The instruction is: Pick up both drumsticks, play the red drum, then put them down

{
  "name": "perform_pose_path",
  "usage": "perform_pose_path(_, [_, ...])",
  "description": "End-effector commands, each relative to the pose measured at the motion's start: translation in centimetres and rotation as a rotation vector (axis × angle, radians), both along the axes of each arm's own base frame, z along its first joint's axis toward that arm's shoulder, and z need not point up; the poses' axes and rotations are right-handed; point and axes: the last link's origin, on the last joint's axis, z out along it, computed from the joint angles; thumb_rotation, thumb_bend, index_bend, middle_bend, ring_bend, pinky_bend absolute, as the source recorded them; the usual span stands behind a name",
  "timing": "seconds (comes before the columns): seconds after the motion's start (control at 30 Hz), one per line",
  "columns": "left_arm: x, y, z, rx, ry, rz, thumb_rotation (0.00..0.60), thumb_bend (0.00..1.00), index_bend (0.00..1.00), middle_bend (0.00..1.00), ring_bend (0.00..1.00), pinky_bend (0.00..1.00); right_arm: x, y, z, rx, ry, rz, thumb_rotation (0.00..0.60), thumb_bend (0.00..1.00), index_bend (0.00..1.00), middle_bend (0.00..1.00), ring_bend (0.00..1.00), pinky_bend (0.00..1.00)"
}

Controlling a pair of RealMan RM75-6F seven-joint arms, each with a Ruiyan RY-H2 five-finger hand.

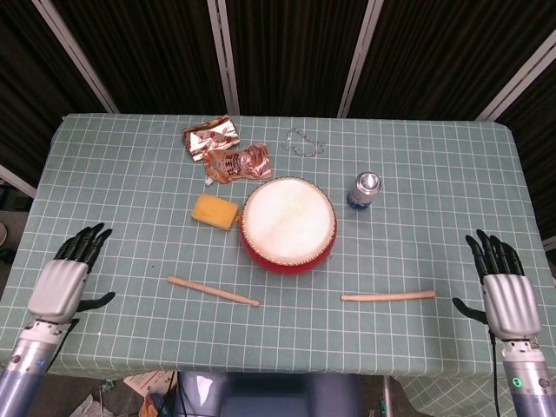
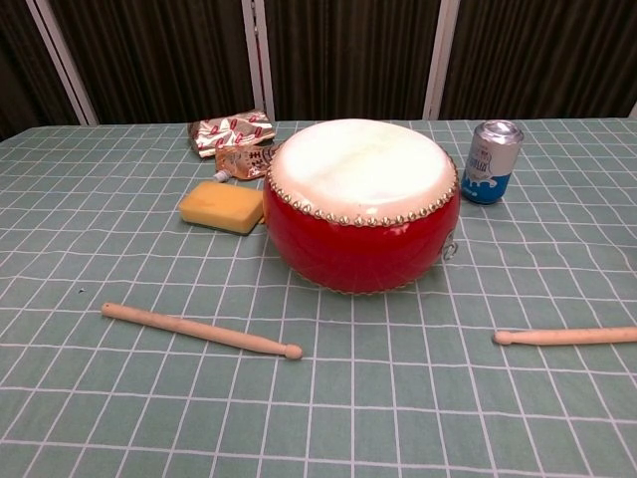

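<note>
Lying flat on the checked counter point(image 1: 434, 174), both drumsticks sit below the red drum point(image 1: 288, 225) at frame centre: the left drumstick point(image 1: 214, 291) lower left of it, the right drumstick point(image 1: 387, 296) lower right. The left hand point(image 1: 62, 283) hovers at the lower left edge, released, fingers spread, holding nothing. The right hand point(image 1: 507, 294) at the lower right edge is equally released and spread. A yellow sponge point(image 1: 215, 212) lies just left of the drum; a can point(image 1: 366, 189) stands to its upper right.
</note>
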Motion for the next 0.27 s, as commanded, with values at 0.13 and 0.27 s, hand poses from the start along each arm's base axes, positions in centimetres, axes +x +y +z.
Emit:
perform_pose_path(0.13, [-4.0, -2.9, 1.9, 0.036, 0.111, 0.017, 0.6, 0.02, 0.0, 0.0, 0.0, 0.05, -1.7, 1.6, -0.1, -0.026, 0.0, 0.048, 0.6, 0.16, 0.0, 0.0, 0.0, 0.06])
perform_pose_path(0.27, [-4.6, -3.6, 2.5, 0.045, 0.125, 0.034, 0.6, 0.02, 0.0, 0.0, 0.0, 0.03, -2.1, 1.6, -0.7, 0.005, 0.019, 0.034, 0.6, 0.16, 0.0, 0.0, 0.0, 0.06])
